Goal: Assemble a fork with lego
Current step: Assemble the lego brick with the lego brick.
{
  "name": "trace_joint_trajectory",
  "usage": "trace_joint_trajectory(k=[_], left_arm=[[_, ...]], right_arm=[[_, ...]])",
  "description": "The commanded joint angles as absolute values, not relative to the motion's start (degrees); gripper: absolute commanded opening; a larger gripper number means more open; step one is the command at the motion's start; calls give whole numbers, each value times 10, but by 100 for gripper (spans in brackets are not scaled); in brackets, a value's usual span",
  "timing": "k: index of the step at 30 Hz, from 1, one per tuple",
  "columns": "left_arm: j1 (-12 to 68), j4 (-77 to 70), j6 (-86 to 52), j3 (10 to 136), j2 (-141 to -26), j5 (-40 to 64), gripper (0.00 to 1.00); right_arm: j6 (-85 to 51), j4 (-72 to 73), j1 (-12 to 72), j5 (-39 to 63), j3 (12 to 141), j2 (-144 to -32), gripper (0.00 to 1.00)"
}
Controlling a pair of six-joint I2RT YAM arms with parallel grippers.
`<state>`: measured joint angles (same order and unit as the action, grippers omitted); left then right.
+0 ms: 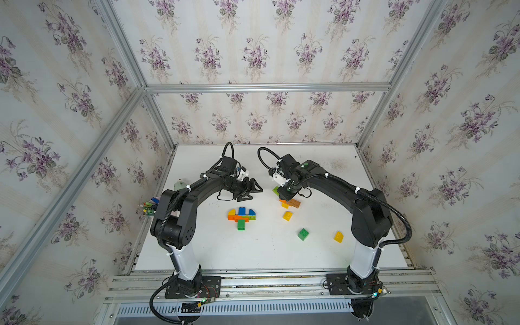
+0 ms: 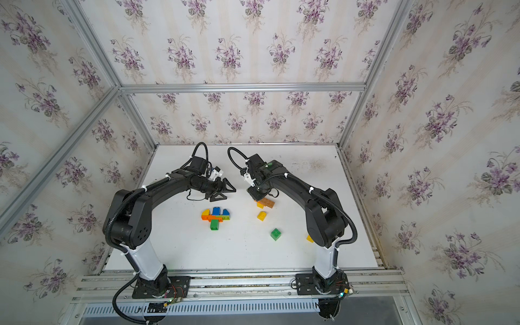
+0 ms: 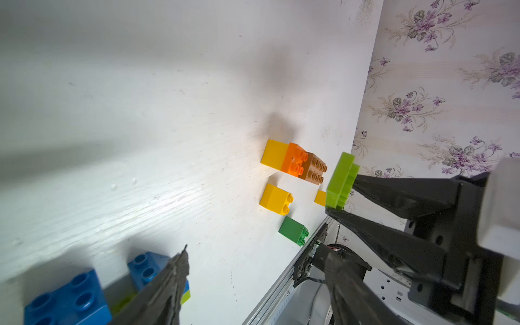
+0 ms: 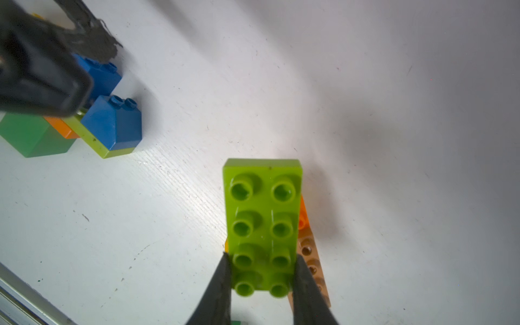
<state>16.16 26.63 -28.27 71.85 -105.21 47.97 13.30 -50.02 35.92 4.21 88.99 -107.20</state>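
- Fingers (image 4: 308,292) of the right gripper (image 4: 263,281) pinch a lime brick (image 4: 263,222) on its two long sides, near one end; the right wrist view shows its eight studs clearly, and it is held above the desk (image 4: 365,112).
- Both wrist views show the grip from close; in both top views the right wrist covers the brick, and just a lime corner (image 1: 275,190) is visible in a top view.
- Left gripper (image 1: 250,191) has its fingers spread with nothing between them; it hangs just behind the half-built fork (image 1: 242,216).
- Nearest to the robot bases lie a dark green brick (image 1: 303,234) and a yellow brick (image 1: 338,236), both alone on the desk. In a top view the right arm hides most of this yellow brick (image 2: 309,239).
- Farther in, the fork lies flat: a green brick as handle, an orange bar across, then yellow, blue and lime pieces at the far side. In the left wrist view only its blue bricks (image 3: 67,301) and parts of its lime piece appear, cut off at the edge.
- Another yellow brick (image 1: 287,215) lies to the right of the fork.
- Behind it, under the right gripper, a small cluster (image 3: 295,161) of yellow, orange and brown bricks touch each other; the left wrist view shows all three, while the top views show them partly covered.
- Coloured marker pens (image 1: 149,206) lie at the left edge of the desk, partly hidden by the left arm.
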Motion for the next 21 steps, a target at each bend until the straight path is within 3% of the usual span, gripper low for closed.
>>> trace_joint_trajectory(k=[1,14,21], left_arm=[[168,237,-306,735,-1070,502,78],[194,191,-348,792,-1142,542,75],[198,149,-375,788,-1158,562,69]], right_arm=[[174,-509,352,68,898,-1081,25],[210,-491,328,85,891,-1105,26],[219,-482,328,98,894,-1118,26]])
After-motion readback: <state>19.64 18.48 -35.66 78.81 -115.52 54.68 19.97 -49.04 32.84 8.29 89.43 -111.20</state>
